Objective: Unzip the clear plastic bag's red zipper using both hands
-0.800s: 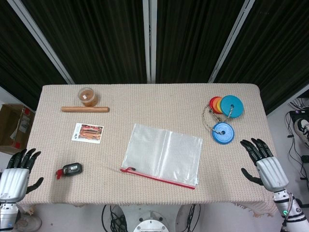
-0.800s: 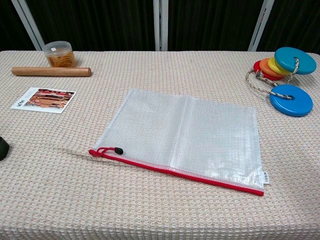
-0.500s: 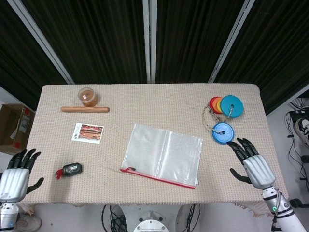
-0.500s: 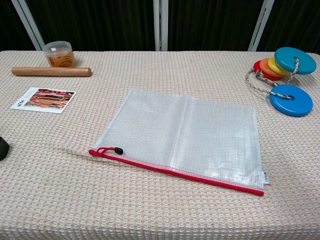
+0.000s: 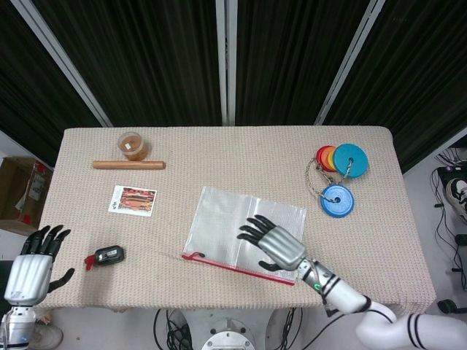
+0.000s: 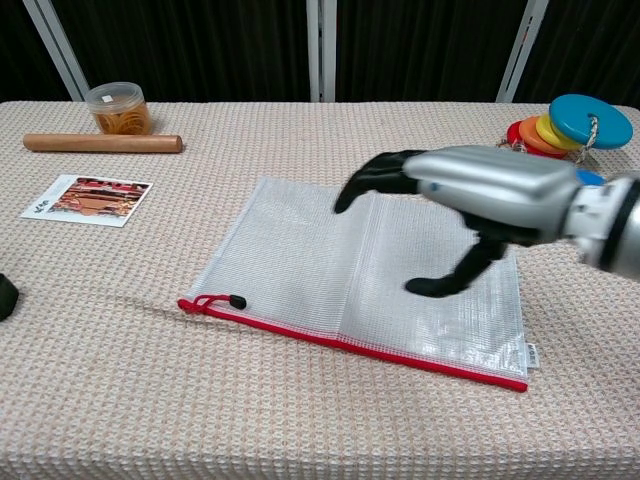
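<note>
1. Clear plastic bag (image 5: 233, 222) lies flat at the lower centre of the frame on the desk (image 5: 219, 146), its red zipper (image 5: 237, 267) along the near edge and the black pull (image 6: 237, 299) at the zipper's left end.
2. Right robot hand (image 5: 273, 244) hovers over the bag's right half, fingers spread wide, holding nothing.
3. Left robot hand (image 5: 33, 259), lower left, is off the desk's edge, fingers apart and empty.
4. A small black device (image 5: 108, 254) sits near the left edge.
5. A printed card (image 5: 133, 200) lies further back.
6. A wooden stick (image 5: 128, 165) and a lidded jar (image 5: 132, 144) are upper left.
7. Coloured discs on cord (image 5: 338, 171) are upper right.
</note>
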Controlling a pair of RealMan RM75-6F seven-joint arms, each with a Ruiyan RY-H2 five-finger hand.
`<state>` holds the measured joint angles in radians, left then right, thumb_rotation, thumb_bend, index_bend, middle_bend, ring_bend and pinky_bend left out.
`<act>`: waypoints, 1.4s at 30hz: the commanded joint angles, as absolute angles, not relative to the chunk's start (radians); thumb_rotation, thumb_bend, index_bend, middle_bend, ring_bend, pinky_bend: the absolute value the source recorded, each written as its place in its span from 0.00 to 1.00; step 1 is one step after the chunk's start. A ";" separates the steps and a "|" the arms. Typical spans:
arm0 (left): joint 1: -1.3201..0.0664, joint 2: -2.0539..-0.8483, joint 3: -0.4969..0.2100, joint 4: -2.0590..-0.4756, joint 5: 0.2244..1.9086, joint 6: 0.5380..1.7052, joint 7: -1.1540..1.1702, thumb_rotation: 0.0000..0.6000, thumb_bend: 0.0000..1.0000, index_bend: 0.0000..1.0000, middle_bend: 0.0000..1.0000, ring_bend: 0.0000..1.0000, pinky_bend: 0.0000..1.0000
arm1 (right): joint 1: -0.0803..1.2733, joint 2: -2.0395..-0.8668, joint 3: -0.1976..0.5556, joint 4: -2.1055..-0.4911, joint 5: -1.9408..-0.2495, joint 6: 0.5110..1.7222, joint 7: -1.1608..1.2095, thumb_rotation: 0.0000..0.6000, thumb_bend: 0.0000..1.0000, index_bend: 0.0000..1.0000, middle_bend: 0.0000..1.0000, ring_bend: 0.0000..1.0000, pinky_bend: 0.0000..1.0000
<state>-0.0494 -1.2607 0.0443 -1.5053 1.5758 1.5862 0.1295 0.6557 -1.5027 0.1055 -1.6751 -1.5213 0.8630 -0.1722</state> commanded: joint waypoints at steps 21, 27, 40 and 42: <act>-0.064 -1.287 0.036 -1.435 1.587 1.536 0.021 1.00 0.17 0.17 0.13 0.08 0.14 | 0.969 -1.950 0.238 -1.310 -1.147 0.692 -0.420 1.00 0.30 0.41 0.15 0.00 0.00; -0.062 -1.296 0.034 -1.421 1.588 1.535 0.010 1.00 0.17 0.17 0.13 0.08 0.14 | 0.986 -1.965 0.230 -1.291 -1.124 0.694 -0.423 1.00 0.33 0.50 0.18 0.00 0.00; -0.068 -1.305 0.028 -1.401 1.591 1.526 -0.033 1.00 0.17 0.17 0.13 0.08 0.14 | 1.013 -1.995 0.231 -1.263 -1.137 0.729 -0.404 1.00 0.47 0.70 0.24 0.00 0.03; -0.091 -1.312 0.021 -1.405 1.610 1.514 -0.070 1.00 0.17 0.17 0.13 0.08 0.14 | 1.009 -1.984 0.227 -1.279 -1.172 0.774 -0.422 1.00 0.48 0.72 0.24 0.00 0.03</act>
<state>-0.0763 -1.3065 0.0262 -1.4025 1.5978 1.5227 -0.0482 1.0119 -1.9937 0.2309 -1.2648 -1.1447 0.7403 -0.4091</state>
